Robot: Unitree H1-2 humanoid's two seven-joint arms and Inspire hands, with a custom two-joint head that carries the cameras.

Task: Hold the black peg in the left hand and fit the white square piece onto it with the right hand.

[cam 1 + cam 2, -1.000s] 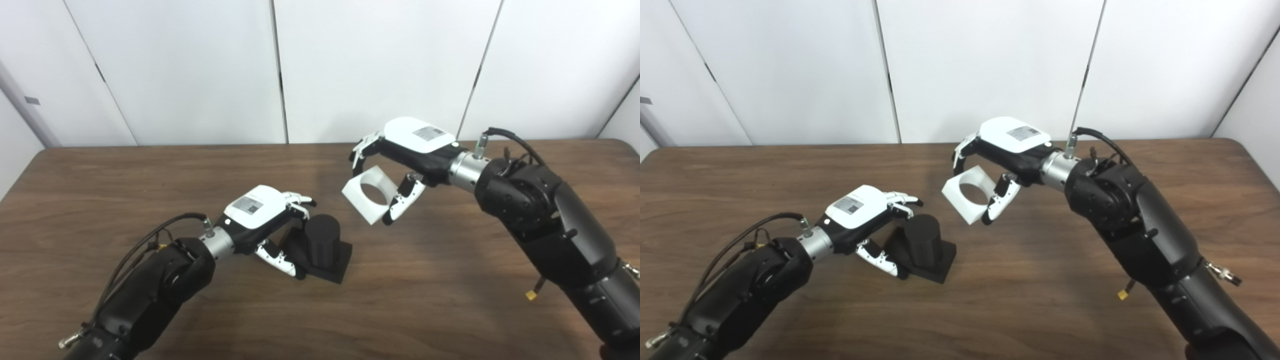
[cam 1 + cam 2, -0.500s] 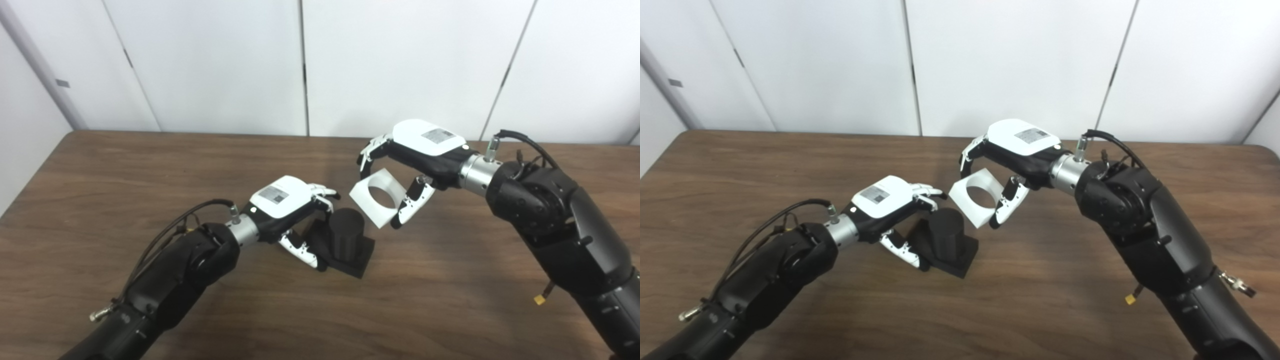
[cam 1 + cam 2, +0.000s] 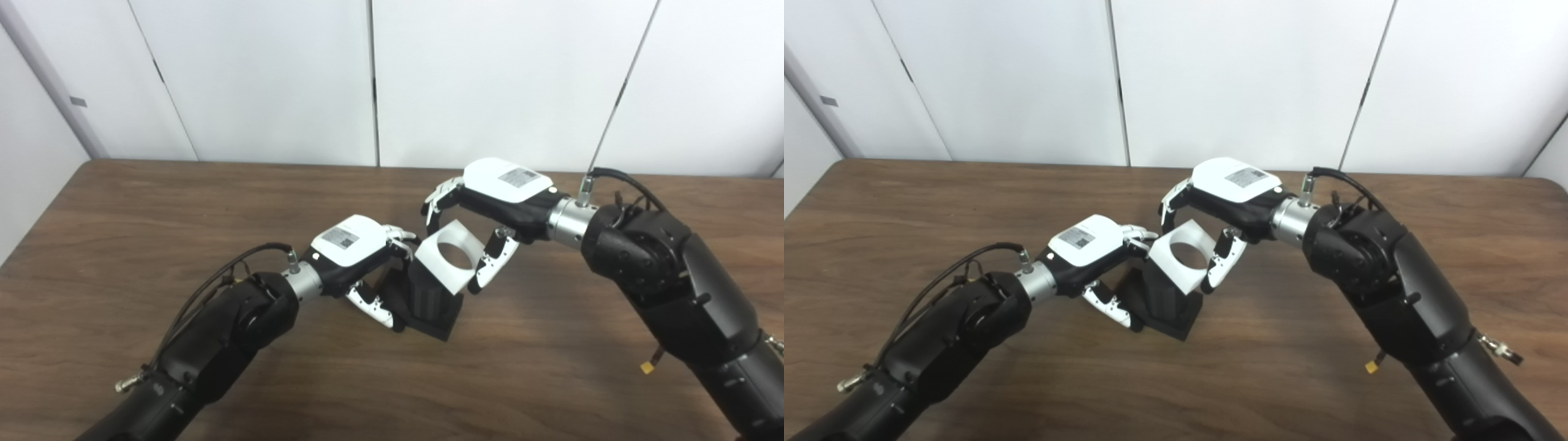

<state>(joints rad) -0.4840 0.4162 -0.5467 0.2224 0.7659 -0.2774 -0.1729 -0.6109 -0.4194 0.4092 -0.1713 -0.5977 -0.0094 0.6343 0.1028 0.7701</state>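
Observation:
The black peg (image 3: 429,300), a ribbed cylinder on a square black base, rests on the brown table (image 3: 153,208) near the middle. My left hand (image 3: 355,251) is shut on its left side, fingers behind the cylinder and thumb at the base. The white square piece (image 3: 449,264), with a round hole through it, is tilted and is held over the peg's top, which it hides. My right hand (image 3: 490,202) is shut on the piece, fingers on its far edge and thumb on its near right edge. In the right eye view the piece (image 3: 1181,261) covers the peg (image 3: 1164,303) the same way.
Bare wood surrounds both hands. White wall panels (image 3: 490,73) stand behind the table's far edge. A black cable (image 3: 220,282) loops from my left wrist, and another cable (image 3: 618,180) rises from my right wrist.
My right hand has carried the white piece left and down toward the top of the peg. My left hand still holds the peg in about the same place.

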